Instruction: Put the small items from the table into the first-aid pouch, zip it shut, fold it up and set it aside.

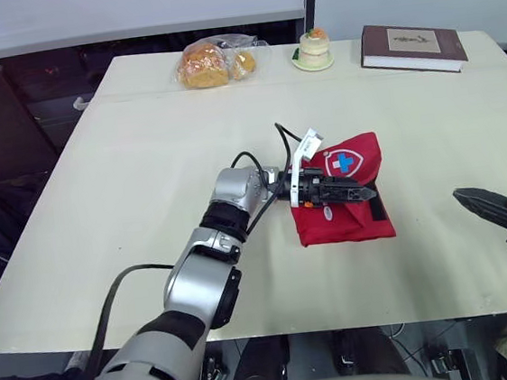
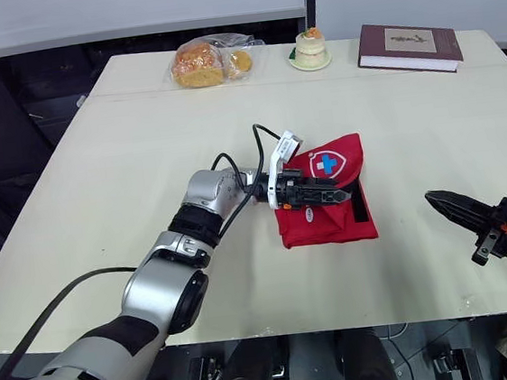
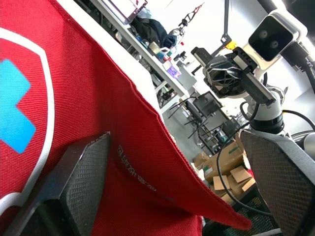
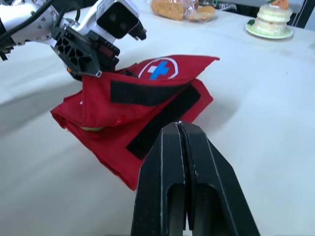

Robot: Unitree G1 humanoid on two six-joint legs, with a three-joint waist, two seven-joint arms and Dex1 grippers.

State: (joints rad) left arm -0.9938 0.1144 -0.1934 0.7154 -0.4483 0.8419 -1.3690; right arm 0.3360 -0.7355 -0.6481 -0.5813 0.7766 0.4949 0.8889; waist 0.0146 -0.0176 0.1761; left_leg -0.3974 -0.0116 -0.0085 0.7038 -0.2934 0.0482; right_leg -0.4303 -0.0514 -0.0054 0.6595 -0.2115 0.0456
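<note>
The red first-aid pouch [image 1: 359,156] lies partly folded on the middle of the table [image 1: 144,183], its white shield with a blue cross facing up and black velcro strips [image 4: 147,91] showing. My left gripper [image 1: 372,194] reaches over the pouch from the left. Its fingers [image 3: 78,182] stand apart, open, with an edge of the red flap [image 3: 147,147] running between them. My right gripper [image 4: 178,125] is shut and holds nothing. It hovers over bare table to the right of the pouch, pointing toward it, clear of the fabric.
Along the far edge sit a plastic bag of bread [image 1: 213,63], a small cake on a plate [image 1: 314,49] and a dark red book [image 1: 413,46]. The table's front edge runs close under my right gripper.
</note>
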